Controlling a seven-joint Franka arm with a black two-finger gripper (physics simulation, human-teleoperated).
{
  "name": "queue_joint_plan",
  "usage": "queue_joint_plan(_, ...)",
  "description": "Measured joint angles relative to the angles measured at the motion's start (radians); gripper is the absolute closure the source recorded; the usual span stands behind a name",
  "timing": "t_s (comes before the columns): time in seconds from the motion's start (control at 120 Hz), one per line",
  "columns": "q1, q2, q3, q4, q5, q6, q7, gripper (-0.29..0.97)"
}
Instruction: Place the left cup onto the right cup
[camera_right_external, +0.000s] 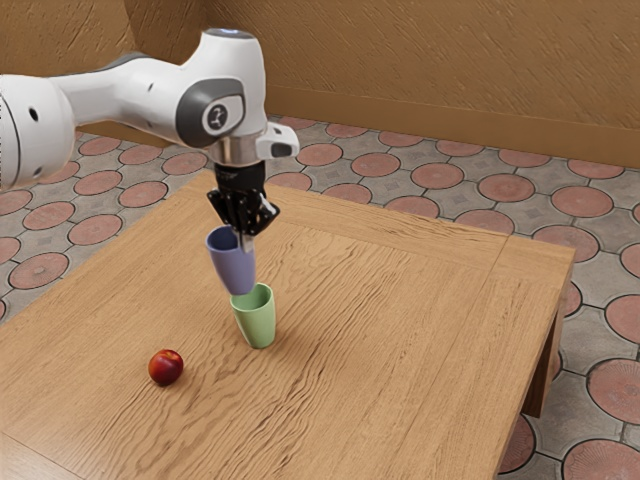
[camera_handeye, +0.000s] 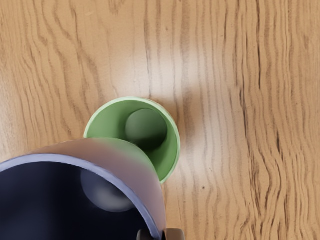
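A lavender cup (camera_right_external: 231, 261) hangs tilted in the air, my gripper (camera_right_external: 243, 234) shut on its rim. Its base is just above the mouth of a green cup (camera_right_external: 255, 314) that stands upright on the wooden table (camera_right_external: 400, 340). In the wrist view the lavender cup (camera_handeye: 75, 190) is large and blurred right under my hand, its wall overlapping part of the green cup (camera_handeye: 137, 132), whose open mouth and inner bottom show beyond it.
A red apple (camera_right_external: 166, 366) lies on the table toward the exterior view's left of the green cup. The table's far and right edges drop to a tiled floor (camera_right_external: 480, 180).
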Motion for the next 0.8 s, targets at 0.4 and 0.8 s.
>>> queue_joint_plan(0.4,-0.006,0.055,0.006,0.036,-0.001,0.000,-0.022,0.79)
queue_joint_plan(0.8,-0.005,0.095,0.008,0.063,-0.003,0.001,-0.033,0.79)
